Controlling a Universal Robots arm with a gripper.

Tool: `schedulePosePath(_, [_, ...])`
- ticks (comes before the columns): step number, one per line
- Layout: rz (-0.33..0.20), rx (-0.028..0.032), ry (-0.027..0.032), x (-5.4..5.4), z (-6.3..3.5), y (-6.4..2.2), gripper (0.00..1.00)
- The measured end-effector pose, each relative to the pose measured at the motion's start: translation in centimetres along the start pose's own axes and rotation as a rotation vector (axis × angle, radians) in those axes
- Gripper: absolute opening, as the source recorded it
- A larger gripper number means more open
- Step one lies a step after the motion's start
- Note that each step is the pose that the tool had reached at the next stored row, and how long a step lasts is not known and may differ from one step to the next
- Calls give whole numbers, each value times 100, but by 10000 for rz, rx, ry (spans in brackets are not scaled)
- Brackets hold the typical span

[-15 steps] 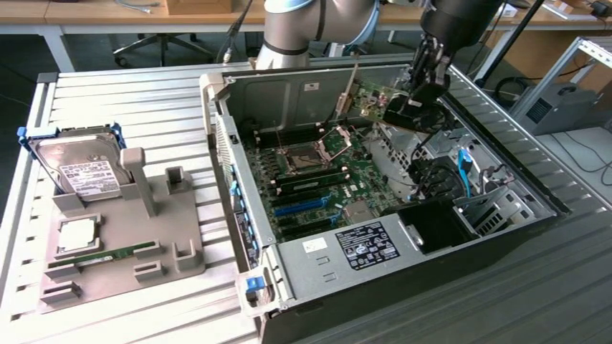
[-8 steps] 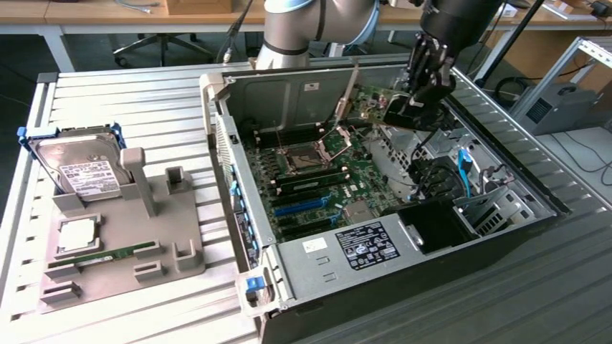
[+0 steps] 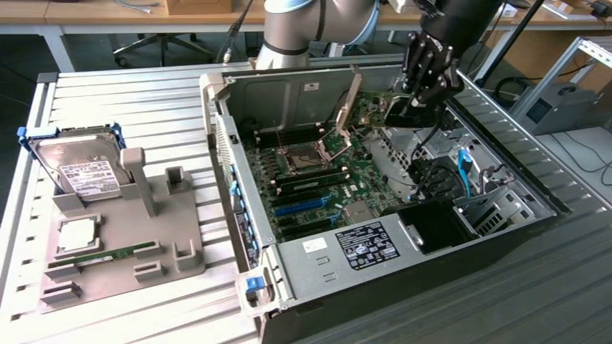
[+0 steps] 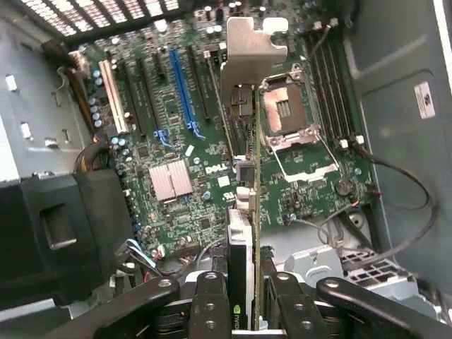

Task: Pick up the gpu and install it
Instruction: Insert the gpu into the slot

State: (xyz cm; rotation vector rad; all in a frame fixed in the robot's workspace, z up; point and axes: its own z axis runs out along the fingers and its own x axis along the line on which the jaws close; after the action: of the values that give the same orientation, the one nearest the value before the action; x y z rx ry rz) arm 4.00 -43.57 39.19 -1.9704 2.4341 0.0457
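The gpu (image 4: 245, 233) shows edge-on in the wrist view, a thin dark card with its silvery end bracket (image 4: 251, 46) pointing away from the camera. My gripper (image 4: 247, 311) is shut on it, one black finger (image 4: 210, 305) on each side. In the exterior view the gripper (image 3: 419, 100) hangs over the far right part of the open computer case (image 3: 287, 276), with the gpu (image 3: 394, 115) held just above the motherboard (image 3: 316, 183). Under the card lie the motherboard's expansion slots, one of them blue (image 4: 181, 85), and the open CPU socket (image 4: 286, 113).
A grey holder tray (image 3: 125, 251) sits on the slatted table at the exterior view's left. It carries a silver hard drive (image 3: 84, 172), a square chip (image 3: 77, 235) and a green memory stick (image 3: 100, 256). Cables (image 4: 402, 205) and a black shroud (image 4: 56, 226) crowd the case interior.
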Motion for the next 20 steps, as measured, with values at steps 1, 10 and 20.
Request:
schedulePosePath(1, [-316,-8,5,0,0,0,27])
schedulePosePath(10, [-1183,-20,19,0,1,1,27])
schedulePosePath(20, [-1303,108,1,9,3,43,27])
